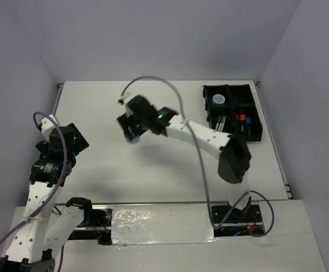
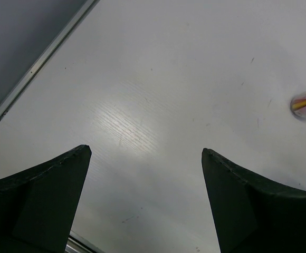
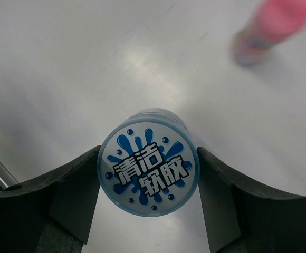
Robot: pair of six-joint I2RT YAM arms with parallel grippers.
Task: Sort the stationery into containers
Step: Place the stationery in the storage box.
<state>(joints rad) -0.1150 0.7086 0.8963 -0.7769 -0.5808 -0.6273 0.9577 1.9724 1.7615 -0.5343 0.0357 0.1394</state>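
My right fingers (image 3: 68,195) were closed on the round blue-white tub (image 3: 149,169), one finger pressed to each side of its wall just under the printed lid; the tub stood upright between them, lid facing my wrist camera; its base hung well above the tabletop (image 1: 153,181). Seen from above, the tub was well to the left of the organiser tray (image 1: 255,137), roughly level with the tray's near end. My left fingers (image 2: 42,195) were spread wide with nothing between them, farther left of the tray again, over bare tabletop. The pink bottle (image 3: 277,21) showed only as a blur beyond the tub, apart from it and outside the tray.

In the tray, a second tub (image 1: 218,101) filled the far left compartment; the pale pens (image 1: 221,122) lay nearer than it, and the highlighters (image 1: 243,120), capped orange and blue, lay to their right.

I judged the tub light and rigid; its wall looked smooth and curved, so it could twist or slide out under a loose squeeze, and it would roll if dropped. A hold across the full width, below the lid rather than on it, seemed right; the lid's rim gave my fingers a small ledge to catch, and firm, not crushing, pressure should have been enough.
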